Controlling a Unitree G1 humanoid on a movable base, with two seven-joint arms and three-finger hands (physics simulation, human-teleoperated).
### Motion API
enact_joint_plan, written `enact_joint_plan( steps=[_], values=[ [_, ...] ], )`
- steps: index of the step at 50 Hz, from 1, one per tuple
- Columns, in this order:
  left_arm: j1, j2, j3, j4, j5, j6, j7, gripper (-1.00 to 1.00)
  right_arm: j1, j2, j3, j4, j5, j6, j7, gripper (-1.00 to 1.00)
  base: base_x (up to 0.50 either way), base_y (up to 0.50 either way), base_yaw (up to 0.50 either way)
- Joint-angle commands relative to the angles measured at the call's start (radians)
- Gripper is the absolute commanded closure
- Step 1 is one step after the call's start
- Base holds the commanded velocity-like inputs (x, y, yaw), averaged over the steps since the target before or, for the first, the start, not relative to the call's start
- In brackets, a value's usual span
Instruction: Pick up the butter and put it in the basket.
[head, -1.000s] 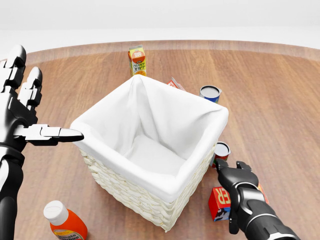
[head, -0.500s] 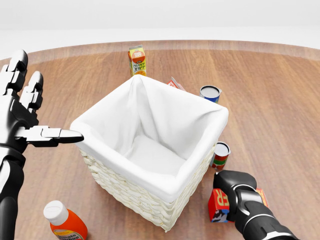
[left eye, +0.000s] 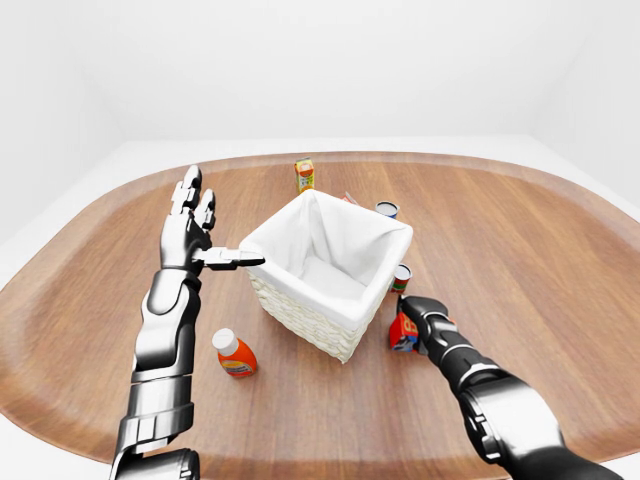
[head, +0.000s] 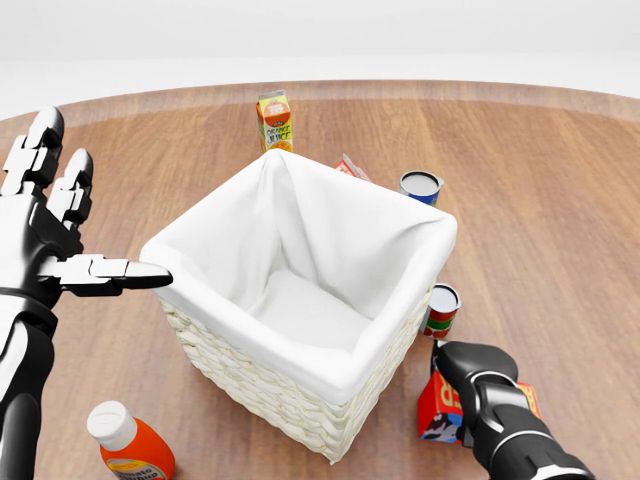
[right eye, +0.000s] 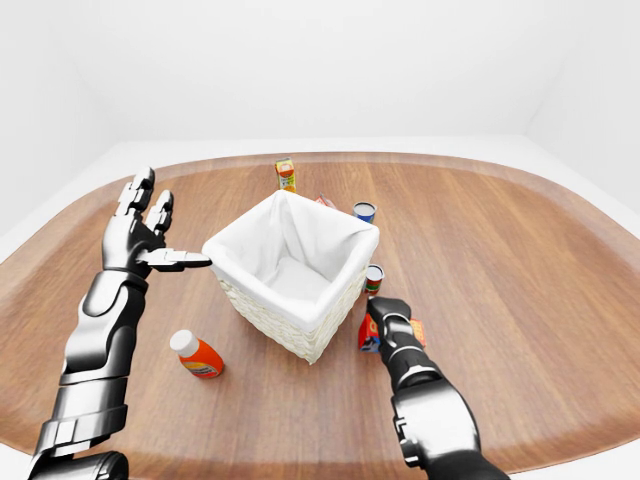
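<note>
While the right hand sits curled over the top of the butter, a red box standing on the wooden table just beside the basket's lower right corner in the head view, its fingers bend down round the box's top edge, though whether they truly clamp it cannot be told; the basket, wicker with a white cloth lining, lies just to the left of that hand; a small red-and-green can stands just above the hand. The left hand is held up off the table with fingers spread wide and thumb pointing toward the basket's left rim, holding nothing; below it lies an orange bottle with a white cap; close behind the basket stand an orange juice carton and a blue-sided can.
</note>
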Motion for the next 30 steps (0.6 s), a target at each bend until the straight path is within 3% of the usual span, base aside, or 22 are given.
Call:
enact_joint_plan(
  steps=[1,30],
  values=[
    [0.002,-0.002,0.000,0.001,0.000,0.000,0.002,-1.00,-0.028,-0.035,-0.006,-0.026,0.044,0.000,-0.039,1.00,0.00,0.00,0.00],
    [0.062,0.005,0.032,-0.144,-0.038,0.000,-0.008,-1.00,-0.130,-0.152,-0.047,-0.079,0.134,0.000,-0.023,1.00,0.00,0.00,0.00]
  ],
)
